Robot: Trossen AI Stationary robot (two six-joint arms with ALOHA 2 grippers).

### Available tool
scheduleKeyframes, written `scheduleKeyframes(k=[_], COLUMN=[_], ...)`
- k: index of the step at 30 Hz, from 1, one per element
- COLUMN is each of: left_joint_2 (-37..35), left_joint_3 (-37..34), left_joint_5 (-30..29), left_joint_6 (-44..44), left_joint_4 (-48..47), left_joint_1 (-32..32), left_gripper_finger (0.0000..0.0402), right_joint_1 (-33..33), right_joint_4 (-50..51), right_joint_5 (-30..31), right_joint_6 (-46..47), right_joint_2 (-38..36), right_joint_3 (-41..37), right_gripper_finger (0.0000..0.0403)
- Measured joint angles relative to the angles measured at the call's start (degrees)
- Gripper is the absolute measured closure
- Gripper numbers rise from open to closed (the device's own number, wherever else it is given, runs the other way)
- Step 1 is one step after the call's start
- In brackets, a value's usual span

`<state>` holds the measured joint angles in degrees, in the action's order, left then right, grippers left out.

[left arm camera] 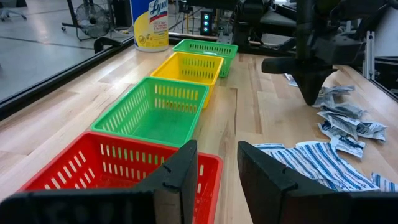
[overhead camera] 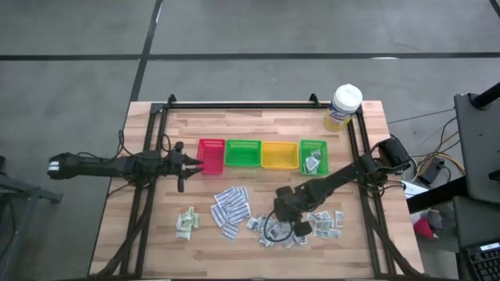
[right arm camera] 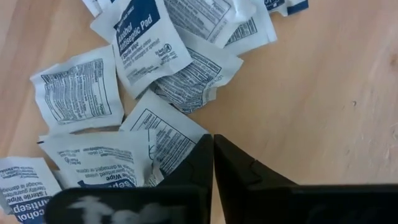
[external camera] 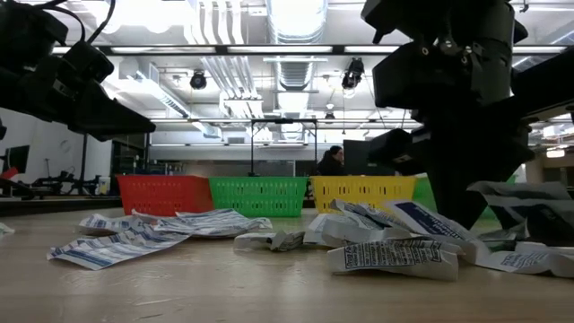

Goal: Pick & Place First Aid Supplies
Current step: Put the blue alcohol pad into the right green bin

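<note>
Pinching into the heap of small alcohol wipe packets (right arm camera: 146, 43), the right gripper (right arm camera: 212, 163) has its fingers pressed together with no gap. Their tips sit at the edge of one white packet (right arm camera: 163, 138); whether paper is actually caught between them I cannot tell, since the packet's corner vanishes behind the left finger. Step in hand, by my reading: the pick, just at closure. The next move calls for a straight lift clear of the pile, a check that one packet alone comes up, then a carry to the row of baskets beyond the gripper.

More wipe packets lie scattered around the right gripper (overhead camera: 299, 227). Long striped strips (overhead camera: 230, 206) lie in a fan to its side, toward the other arm, and pale green sachets (overhead camera: 186, 222) farther still that way. A few packets already lie in the far green basket (overhead camera: 314, 155).

The left gripper (left arm camera: 213, 180) hovers just over the rim of the red basket (left arm camera: 93, 171), fingers apart, holding nothing, waiting.

Surface: pale butcher-block tabletop (overhead camera: 367, 242), framed by black rails. A white-lidded wipes tub (overhead camera: 342, 106) stands at the corner past the baskets. A green basket (left arm camera: 152, 115) and a yellow basket (left arm camera: 186, 67) sit beyond the left gripper, both empty.

Room: open workshop, ceiling strip lights, a person seated well behind the baskets in the low view.
</note>
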<state>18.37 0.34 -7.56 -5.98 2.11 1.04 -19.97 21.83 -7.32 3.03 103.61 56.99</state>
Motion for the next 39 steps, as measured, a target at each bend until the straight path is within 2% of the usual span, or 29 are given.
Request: scheduleKeyframes(k=[7,14,22,25,29,33,39], left_joint_2=[0.0,0.04,0.2,0.28,0.28,0.28,0.31], left_joint_3=[0.0,0.0,0.0,0.0,0.0,0.0,0.0], left_joint_5=[0.01,-0.01,0.01,0.0,0.0,0.01,-0.01], left_joint_6=[0.0,0.02,0.02,0.02,0.02,0.02,0.02], left_joint_4=[0.0,0.0,0.0,0.0,0.01,0.0,0.0], left_joint_1=[0.01,0.02,0.0,0.01,0.0,0.0,0.01], left_gripper_finger=[0.0289,0.0289,0.0289,0.0289,0.0289,0.0289,0.0289], right_joint_1=[0.11,0.17,0.15,0.17,0.13,0.07,-0.32], right_joint_4=[4.06,5.97,15.92,17.63,16.94,16.29,14.46], right_joint_5=[5.48,13.74,22.41,21.35,15.14,13.85,8.64], right_joint_6=[1.34,1.51,2.57,2.58,2.59,3.04,2.6], right_joint_2=[-0.81,-4.72,-8.36,-8.61,-8.5,-8.31,-8.28], right_joint_3=[0.11,0.09,4.75,6.31,7.37,7.19,5.7], right_gripper_finger=[0.0394,0.0394,0.0394,0.0394,0.0394,0.0394,0.0392])
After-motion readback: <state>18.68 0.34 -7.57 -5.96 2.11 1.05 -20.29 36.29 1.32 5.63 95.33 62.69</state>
